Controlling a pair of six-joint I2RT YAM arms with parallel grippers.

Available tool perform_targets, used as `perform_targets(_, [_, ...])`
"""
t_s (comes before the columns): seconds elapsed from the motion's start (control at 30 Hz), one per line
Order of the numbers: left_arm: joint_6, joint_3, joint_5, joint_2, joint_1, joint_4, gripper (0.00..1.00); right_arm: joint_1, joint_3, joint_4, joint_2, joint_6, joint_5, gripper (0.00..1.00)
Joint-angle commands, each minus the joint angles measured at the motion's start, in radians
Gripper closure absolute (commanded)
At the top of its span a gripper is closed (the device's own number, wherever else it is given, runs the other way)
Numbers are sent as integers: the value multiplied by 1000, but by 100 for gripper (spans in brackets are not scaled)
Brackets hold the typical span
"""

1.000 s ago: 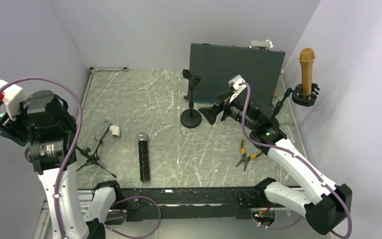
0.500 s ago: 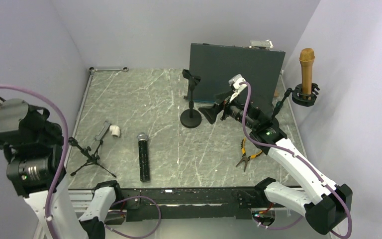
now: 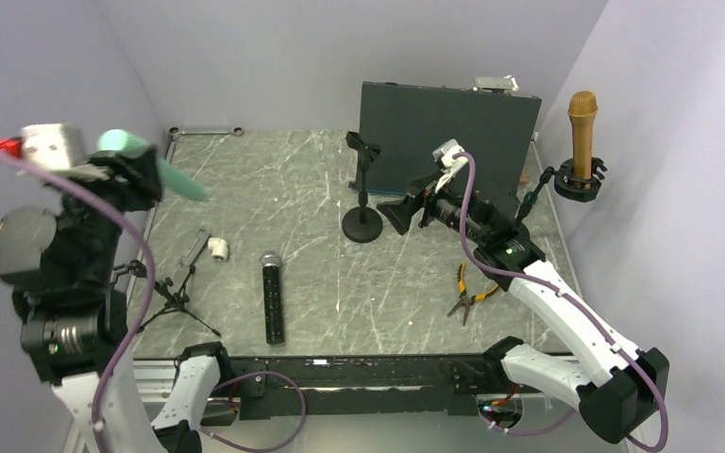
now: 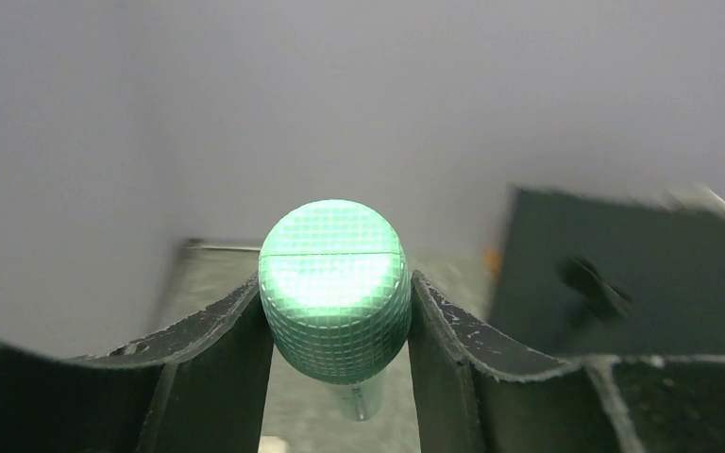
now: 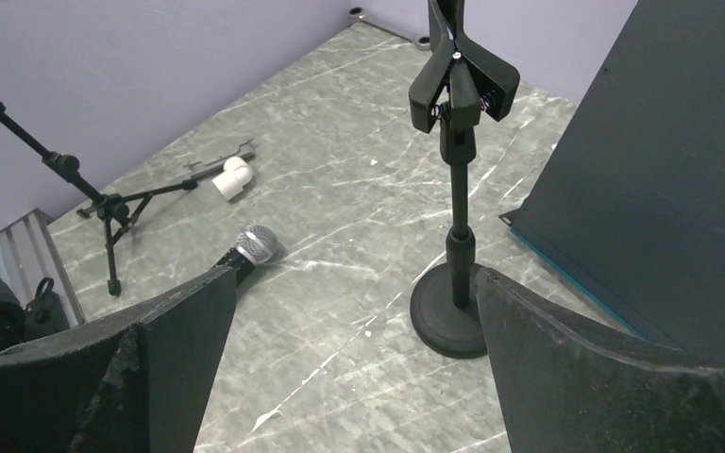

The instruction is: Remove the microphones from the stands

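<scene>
My left gripper [image 3: 140, 170] is raised high over the table's left edge and is shut on a green microphone [image 3: 156, 168]. In the left wrist view its mesh head [image 4: 334, 288] sits clamped between both fingers, with the handle pointing away. A small black tripod stand [image 3: 172, 294] stands empty below it at the left. My right gripper [image 3: 401, 212] is open and empty, beside a round-base stand [image 3: 362, 193] with an empty clip; that stand [image 5: 455, 236] is just ahead of my right finger.
A black microphone [image 3: 273, 302] lies on the table near the front. A gold microphone [image 3: 581, 132] stands in a holder on a black arm at the right. Pliers [image 3: 467, 294] lie at the right. A dark panel [image 3: 448, 127] leans at the back. A white pipe fitting [image 3: 217, 248] lies at the left.
My left arm has swung and turned upward, and the green microphone in its jaws has come into view above the table's left edge. The right arm has not moved.
</scene>
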Motion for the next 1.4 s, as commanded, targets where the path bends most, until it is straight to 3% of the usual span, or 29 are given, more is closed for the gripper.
perform_targets(0.0, [-34, -64, 755, 98, -2, 80, 100, -2, 52, 11, -13, -15, 16, 0])
perform_targets(0.07, [-49, -123, 916, 130, -11, 87, 100, -2, 55, 6, -15, -20, 16, 0])
perform_targets(0.17, [9, -218, 905, 135, -75, 40, 100, -2, 59, 1, -15, -21, 17, 0])
perform_targets(0.27, [36, -342, 877, 172, -206, 12, 100, -1, 53, 7, -15, -16, 15, 0])
perform_targets(0.43, [-18, -472, 759, 360, -403, -42, 100, -2, 51, 12, -14, -6, 6, 0])
perform_targets(0.77, [-151, -455, 350, 780, -507, -205, 100, -2, 39, -9, -47, -23, 35, 0])
perform_targets(0.97, [-264, -510, 119, 853, -588, -169, 100, -2, 33, -7, -48, -23, 30, 0])
perform_targets(1.23, [-309, -523, 40, 969, -643, -129, 100, -2, 18, -6, -63, -27, 41, 0])
perform_targets(1.27, [-319, -527, 28, 975, -645, -111, 97, -2, 16, -3, -63, -26, 41, 0])
perform_targets(1.37, [-351, -532, -37, 987, -651, -80, 76, -2, 18, -1, -60, -24, 36, 0])
